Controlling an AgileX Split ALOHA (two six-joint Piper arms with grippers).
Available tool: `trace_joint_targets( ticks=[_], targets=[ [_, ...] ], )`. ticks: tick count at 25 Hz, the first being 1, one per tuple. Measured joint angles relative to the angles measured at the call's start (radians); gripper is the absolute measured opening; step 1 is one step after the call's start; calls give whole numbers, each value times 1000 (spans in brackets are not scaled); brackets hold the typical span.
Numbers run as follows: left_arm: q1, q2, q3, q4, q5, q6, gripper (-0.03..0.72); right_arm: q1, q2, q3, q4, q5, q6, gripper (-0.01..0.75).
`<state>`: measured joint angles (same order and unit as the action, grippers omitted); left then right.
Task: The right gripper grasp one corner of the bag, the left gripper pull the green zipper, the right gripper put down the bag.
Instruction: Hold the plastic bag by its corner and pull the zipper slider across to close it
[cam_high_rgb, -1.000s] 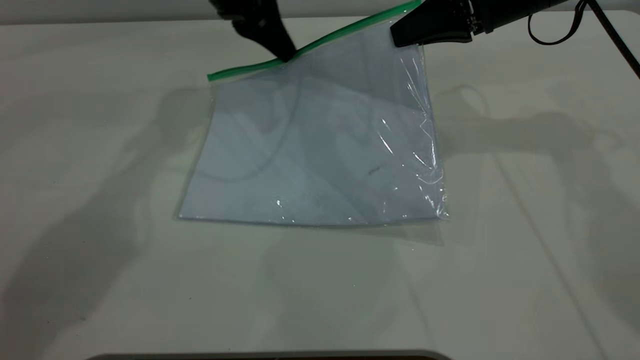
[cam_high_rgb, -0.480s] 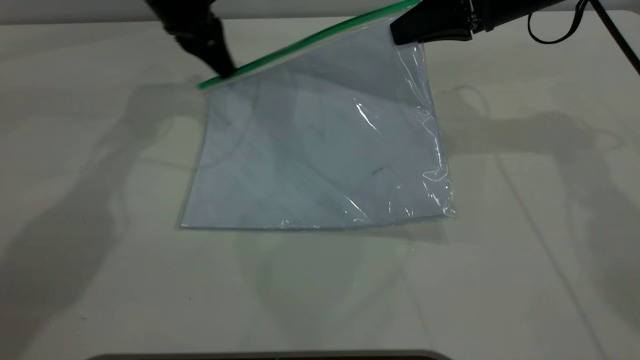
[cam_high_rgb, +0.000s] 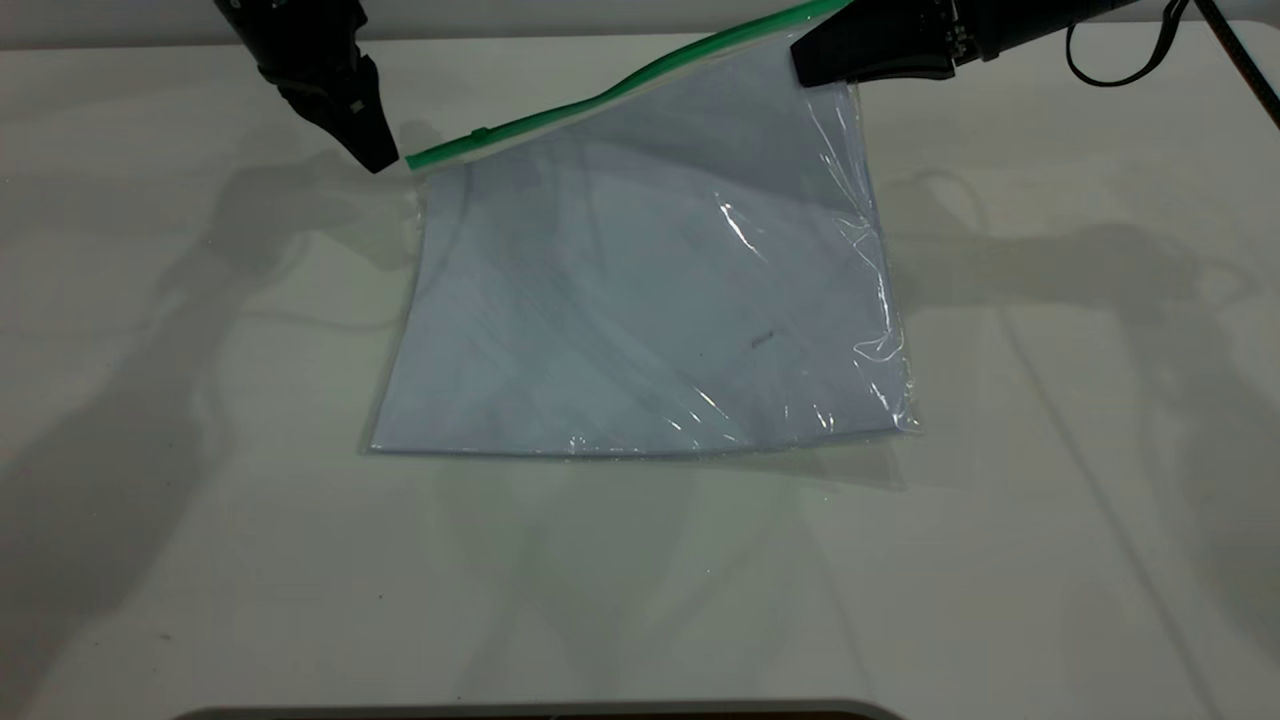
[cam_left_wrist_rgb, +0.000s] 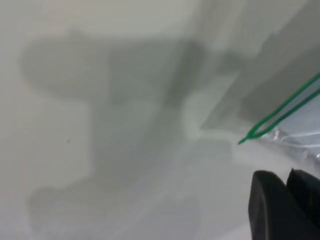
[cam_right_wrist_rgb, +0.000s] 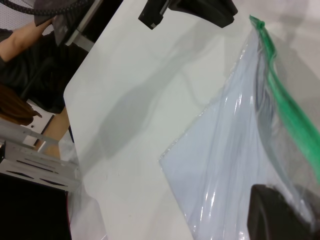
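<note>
White table (cam_high_rgb: 1050, 520) under everything. The bag (cam_high_rgb: 640, 320) lies on it, near edge down on the table, far right corner lifted. Right gripper (cam_high_rgb: 800, 62) is clamped on that raised corner. Left gripper (cam_high_rgb: 382, 160) sits just beside the bag's far left corner, off the bag, fingers closed together, nothing held. Green zipper (cam_high_rgb: 610, 92) runs along the bag's far edge, its slider tab (cam_high_rgb: 480, 133) near the left end.

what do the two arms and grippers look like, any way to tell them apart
Both are black with tapered, pointed black jaws. The left gripper is plain matte black with a small pale marking on its side. The right gripper has a black cylindrical part behind its jaws and a black cable looping off the arm.
</note>
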<state>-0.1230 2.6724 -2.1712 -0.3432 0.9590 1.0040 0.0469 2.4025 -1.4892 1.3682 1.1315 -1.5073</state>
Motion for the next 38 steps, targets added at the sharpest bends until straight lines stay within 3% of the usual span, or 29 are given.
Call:
trace_joint_targets(
  ticks=[5,11,14,26,38],
  targets=[
    [-1,-25,0,-144,-1,25,146,0,0,0,0,0,0,33],
    [-21,-65,-1,-253,25,114,333,0,0,0,0,0,0,33],
    [-39,-38,-1,-255,20,135,387,0,0,0,0,0,0,33],
    [-58,-1,0,-256,-71,151,359,0,0,0,-2,1,-1,33],
    [-58,28,0,-274,-56,152,359,0,0,0,-12,1,-1,33]
  ],
)
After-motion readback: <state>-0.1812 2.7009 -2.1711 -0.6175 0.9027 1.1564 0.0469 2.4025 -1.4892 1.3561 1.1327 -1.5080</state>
